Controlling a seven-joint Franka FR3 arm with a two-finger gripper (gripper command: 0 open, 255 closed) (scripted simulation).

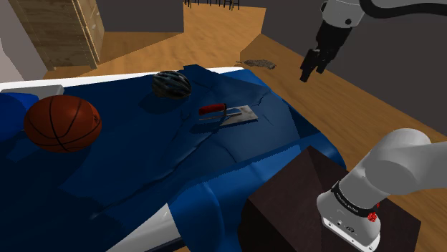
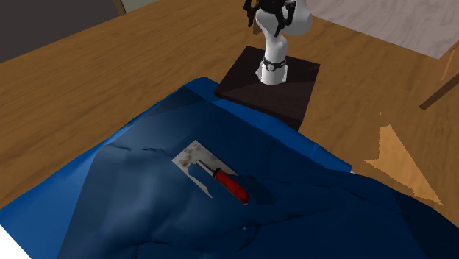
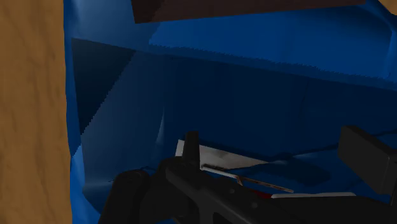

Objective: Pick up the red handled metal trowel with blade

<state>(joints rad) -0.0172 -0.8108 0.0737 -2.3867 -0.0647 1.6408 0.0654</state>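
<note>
Trowel (image 1: 226, 115) atop blue cover (image 1: 143, 165)

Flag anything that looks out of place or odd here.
The red-handled trowel lies on the rumpled blue cover, a work tool on soft cloth, sharing it with a basketball and a striped helmet. Its grey blade looks blotched, as if stained or rusted. Nothing looks spilled or broken.

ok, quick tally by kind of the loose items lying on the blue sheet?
basketball: 1
striped helmet: 1
red-handled trowel: 1
Total: 3
</note>
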